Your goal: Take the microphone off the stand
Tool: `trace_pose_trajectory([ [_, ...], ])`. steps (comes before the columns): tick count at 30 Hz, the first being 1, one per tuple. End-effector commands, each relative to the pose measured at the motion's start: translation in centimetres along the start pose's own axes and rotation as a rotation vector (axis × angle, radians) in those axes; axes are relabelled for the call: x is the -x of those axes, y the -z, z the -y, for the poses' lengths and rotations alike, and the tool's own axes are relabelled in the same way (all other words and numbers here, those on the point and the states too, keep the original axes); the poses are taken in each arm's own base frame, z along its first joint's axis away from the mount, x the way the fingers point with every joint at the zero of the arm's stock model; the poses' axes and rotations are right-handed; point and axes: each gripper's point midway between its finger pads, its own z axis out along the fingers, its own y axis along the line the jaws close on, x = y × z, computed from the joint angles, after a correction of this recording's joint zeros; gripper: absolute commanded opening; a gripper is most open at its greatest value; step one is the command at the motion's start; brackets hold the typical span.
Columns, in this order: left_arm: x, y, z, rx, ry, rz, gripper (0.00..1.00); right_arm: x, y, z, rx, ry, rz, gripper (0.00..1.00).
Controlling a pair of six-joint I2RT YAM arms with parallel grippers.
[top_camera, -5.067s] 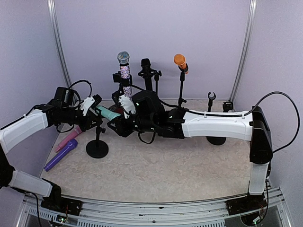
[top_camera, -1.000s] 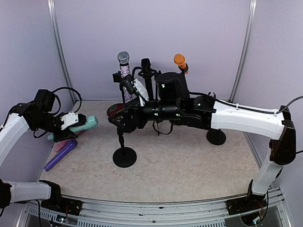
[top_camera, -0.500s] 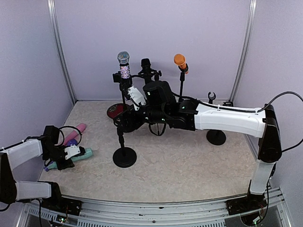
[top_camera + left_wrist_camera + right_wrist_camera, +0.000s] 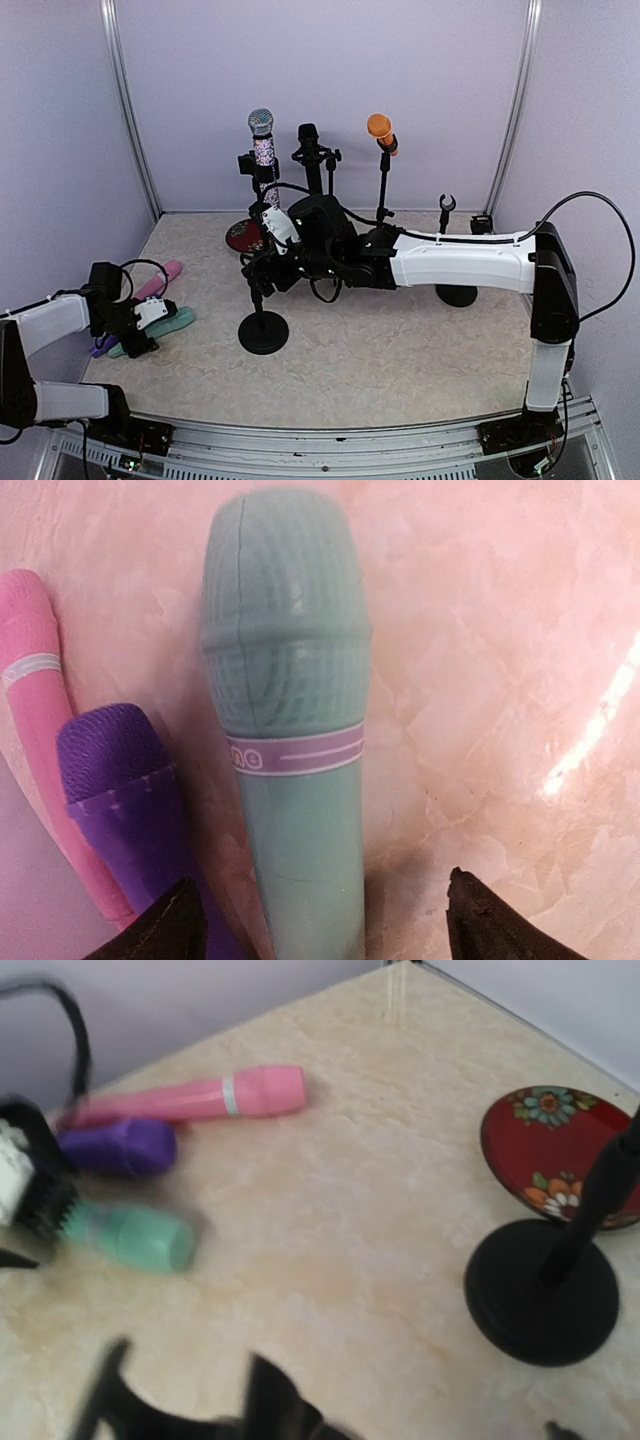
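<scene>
Closest to me, my left gripper (image 4: 330,925) is low over the table (image 4: 400,360). Half a second ago it was still setting the green microphone (image 4: 285,680) down. Now its two fingers are spread wide, one on each side of the handle, and they are not squeezing it. The green microphone lies flat on the table, touching the purple microphone (image 4: 115,755), with the pink microphone (image 4: 35,670) just past that. So it is out of its holder and let go, and I think the main job is done.

A bit farther in stands the black stand (image 4: 263,330), with nothing in its top. My right gripper (image 4: 262,272) is at the top of its pole. The right wrist view is blurry down by the fingers, but they are apart, not pinching the pole.

I think what is left is to lift both arms away.

At the back are the red plate (image 4: 240,237) and three more microphones in their own stands.
</scene>
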Motion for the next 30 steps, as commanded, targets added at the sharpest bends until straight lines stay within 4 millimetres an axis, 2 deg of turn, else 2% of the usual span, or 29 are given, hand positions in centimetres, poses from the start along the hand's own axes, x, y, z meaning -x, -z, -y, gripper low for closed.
trace_pose_trajectory([
  [1, 3.4, 2.8, -0.6, -0.049, 0.042, 0.141, 0.82, 0.8, 1.1, 0.1, -0.021, -0.005, 0.054, 1.0],
  [4, 6.0, 5.0, -0.8, -0.099, 0.06, 0.237, 0.84, 1.3, 2.2, 0.1, 0.0, -0.021, 0.094, 1.0],
  [6, 7.5, 6.3, -1.1, -0.119, 0.082, 0.285, 0.85, 0.5, 2.4, -0.1, 0.021, -0.025, 0.107, 1.0],
  [10, 10.1, 8.8, -2.8, -0.135, 0.139, 0.372, 0.87, -1.4, 1.6, -0.4, 0.039, -0.039, 0.093, 1.0],
  [13, 11.6, 10.5, -4.3, -0.134, 0.181, 0.417, 0.98, -2.0, 0.7, -1.0, 0.049, -0.026, 0.117, 0.99],
  [15, 12.4, 11.5, -5.5, -0.116, 0.211, 0.438, 0.99, -2.0, 0.1, -0.7, 0.019, -0.012, 0.145, 0.96],
  [20, 13.4, 13.2, -7.3, -0.078, 0.239, 0.47, 0.99, -1.5, -0.8, 0.0, -0.044, 0.012, 0.267, 0.89],
  [25, 13.4, 13.9, -7.6, -0.06, 0.235, 0.47, 0.99, -0.5, -1.8, -0.7, -0.062, 0.069, 0.362, 0.82],
  [30, 13.3, 14.3, -7.7, -0.041, 0.216, 0.468, 0.99, -0.3, -3.4, -1.3, -0.094, 0.124, 0.389, 0.7],
])
